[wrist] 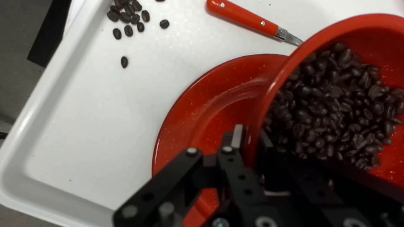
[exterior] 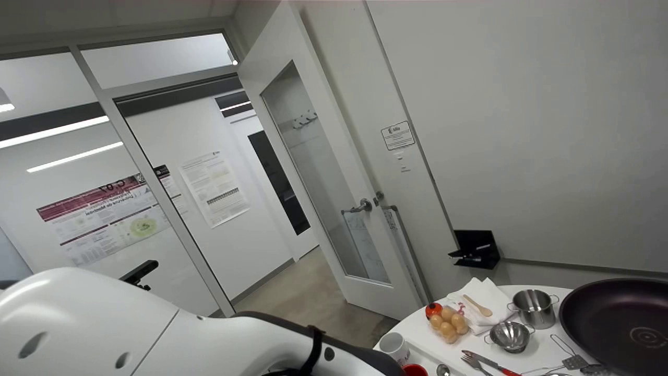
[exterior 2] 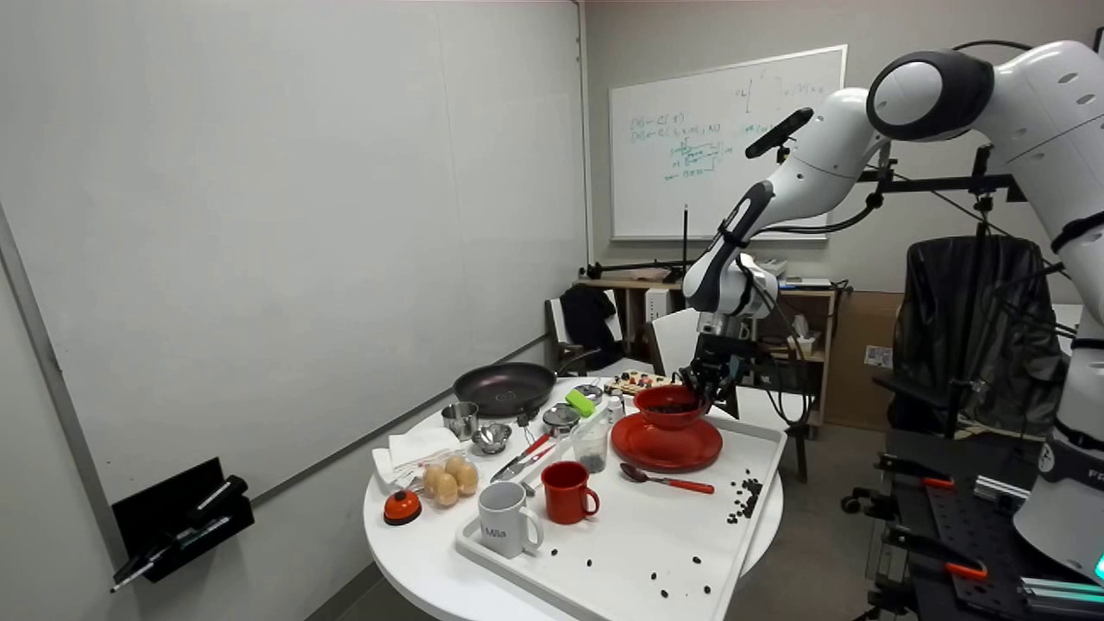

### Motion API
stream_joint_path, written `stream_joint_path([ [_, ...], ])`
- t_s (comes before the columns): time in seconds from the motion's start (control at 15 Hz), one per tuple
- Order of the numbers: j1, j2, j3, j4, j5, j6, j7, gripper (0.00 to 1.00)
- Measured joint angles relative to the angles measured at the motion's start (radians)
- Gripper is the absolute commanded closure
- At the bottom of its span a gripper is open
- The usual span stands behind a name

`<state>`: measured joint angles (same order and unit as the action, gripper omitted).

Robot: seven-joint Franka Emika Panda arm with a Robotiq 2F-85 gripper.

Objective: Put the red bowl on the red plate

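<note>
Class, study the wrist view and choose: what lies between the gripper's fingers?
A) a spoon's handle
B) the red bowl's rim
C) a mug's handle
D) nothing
B: the gripper has one finger inside the red bowl, by the dark beans, and one outside it, with the bowl's rim between them.

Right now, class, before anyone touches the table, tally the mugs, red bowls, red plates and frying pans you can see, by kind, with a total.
Mugs: 2 (red mug, pale mug)
Red bowl: 1
Red plate: 1
Frying pan: 1
Total: 5
</note>
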<state>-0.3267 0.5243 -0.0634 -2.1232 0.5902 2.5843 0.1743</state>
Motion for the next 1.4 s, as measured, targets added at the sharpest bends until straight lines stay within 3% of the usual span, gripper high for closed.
stream_joint_path([
  [0.4, 0.008, -0.031, -0.042, 0.008, -0.004, -0.122, 0.067, 0.95],
  [0.47, 0.008, -0.035, -0.046, 0.008, -0.004, -0.134, 0.073, 0.90],
  [1.0, 0.018, -0.048, -0.050, 0.005, -0.006, -0.142, 0.081, 0.94],
  [1.4, 0.123, 0.087, -0.041, 0.099, -0.069, -0.114, 0.132, 0.94],
])
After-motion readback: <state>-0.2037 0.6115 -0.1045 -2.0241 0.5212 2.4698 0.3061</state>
